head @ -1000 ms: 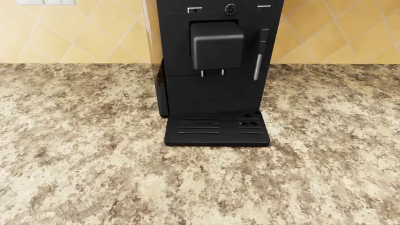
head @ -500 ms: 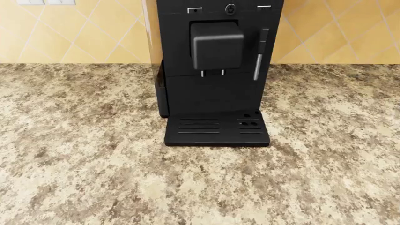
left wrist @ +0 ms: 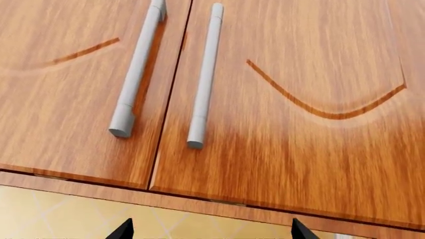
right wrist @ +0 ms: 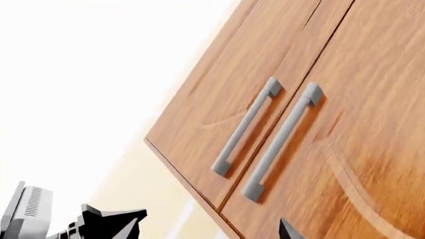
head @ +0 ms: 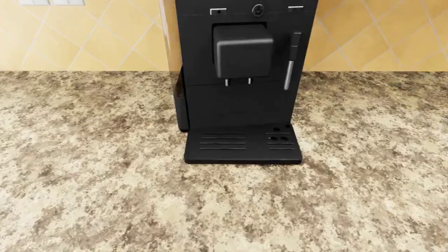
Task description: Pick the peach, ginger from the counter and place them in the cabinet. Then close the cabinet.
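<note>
The peach and the ginger are seen in none of the three views. The speckled counter (head: pixel 91 173) is shown from the head camera, filling the lower frame, with a black coffee machine (head: pixel 242 79) standing on it against a yellow tiled wall (head: pixel 84 37); the machine's drip tray (head: pixel 243 143) rests on the stone. The cabinet (left wrist: pixel 279 99) is seen by both wrist cameras, its two wooden doors shut edge to edge, with two grey bar handles (left wrist: pixel 204 74) set side by side along the seam. The left gripper (left wrist: pixel 209 231) is glimpsed only as two dark fingertips (left wrist: pixel 123 231) set wide apart below the doors. Of the right gripper (right wrist: pixel 199 226), only dark tips are caught at the frame's edge, also spread wide apart.
</note>
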{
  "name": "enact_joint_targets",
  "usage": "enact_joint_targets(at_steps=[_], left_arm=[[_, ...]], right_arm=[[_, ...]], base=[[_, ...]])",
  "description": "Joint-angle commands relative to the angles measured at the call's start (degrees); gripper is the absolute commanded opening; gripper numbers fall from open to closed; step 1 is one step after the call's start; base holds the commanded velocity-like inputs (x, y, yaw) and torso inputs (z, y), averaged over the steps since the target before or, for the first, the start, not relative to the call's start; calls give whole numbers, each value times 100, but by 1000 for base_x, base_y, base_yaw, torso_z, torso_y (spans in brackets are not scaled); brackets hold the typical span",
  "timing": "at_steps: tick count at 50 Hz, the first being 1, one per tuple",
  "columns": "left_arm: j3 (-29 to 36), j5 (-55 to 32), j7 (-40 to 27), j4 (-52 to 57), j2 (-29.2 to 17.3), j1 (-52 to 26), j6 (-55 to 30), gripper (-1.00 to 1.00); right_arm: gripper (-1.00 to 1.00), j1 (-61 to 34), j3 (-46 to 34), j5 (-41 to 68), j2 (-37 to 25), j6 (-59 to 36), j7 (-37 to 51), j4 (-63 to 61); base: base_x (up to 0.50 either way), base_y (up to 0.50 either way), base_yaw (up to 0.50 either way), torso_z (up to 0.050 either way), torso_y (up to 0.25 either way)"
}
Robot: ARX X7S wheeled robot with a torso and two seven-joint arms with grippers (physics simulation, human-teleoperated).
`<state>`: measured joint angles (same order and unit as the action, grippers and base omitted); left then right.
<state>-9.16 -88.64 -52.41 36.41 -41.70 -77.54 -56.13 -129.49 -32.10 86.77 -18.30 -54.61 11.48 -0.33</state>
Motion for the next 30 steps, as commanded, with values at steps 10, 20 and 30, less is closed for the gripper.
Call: enact_joint_targets(at_steps=[10, 20, 30], left_arm=[[-10, -72, -41, 167, -38, 178, 42, 100], [-46, -155, -87, 238, -71, 238, 81, 100], [-157, -220, -115, 355, -83, 432, 163, 100]], right_arm=[[100, 495, 288, 307, -1069, -367, 898, -491], [100, 1182, 587, 616, -1733, -286, 1548, -975], [100, 1666, 947, 1138, -2267, -144, 2200, -1599]], base=[[0, 0, 0, 0, 0], [0, 0, 0, 0, 0], [0, 0, 0, 0, 0]])
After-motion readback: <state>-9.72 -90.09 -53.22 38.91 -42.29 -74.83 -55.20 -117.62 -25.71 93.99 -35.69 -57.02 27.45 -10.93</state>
